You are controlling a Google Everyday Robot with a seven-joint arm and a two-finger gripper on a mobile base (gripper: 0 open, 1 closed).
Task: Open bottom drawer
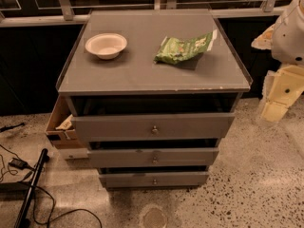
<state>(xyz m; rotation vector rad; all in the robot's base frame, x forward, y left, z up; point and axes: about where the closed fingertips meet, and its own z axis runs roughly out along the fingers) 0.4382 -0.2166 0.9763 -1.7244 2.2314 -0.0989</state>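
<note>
A grey cabinet (152, 72) stands on the speckled floor with three drawer fronts stacked below its top. The bottom drawer (128, 179) is the slim, narrowest front at the base, with a small round metal knob (154, 181) at its centre. A dark gap shows above it, as with the two wider drawers (118, 127) (123, 157) above. My arm, white and cream, hangs at the right edge of the view. Its gripper (275, 106) is well to the right of the cabinet, higher than the top drawer, and far from the knob.
A white bowl (106, 45) and a green snack bag (184, 48) lie on the cabinet top. A cardboard box (58, 127) sits against the cabinet's left side. Black cables and a pole (29, 189) lie on the floor at left. A round floor mark (154, 217) is in front.
</note>
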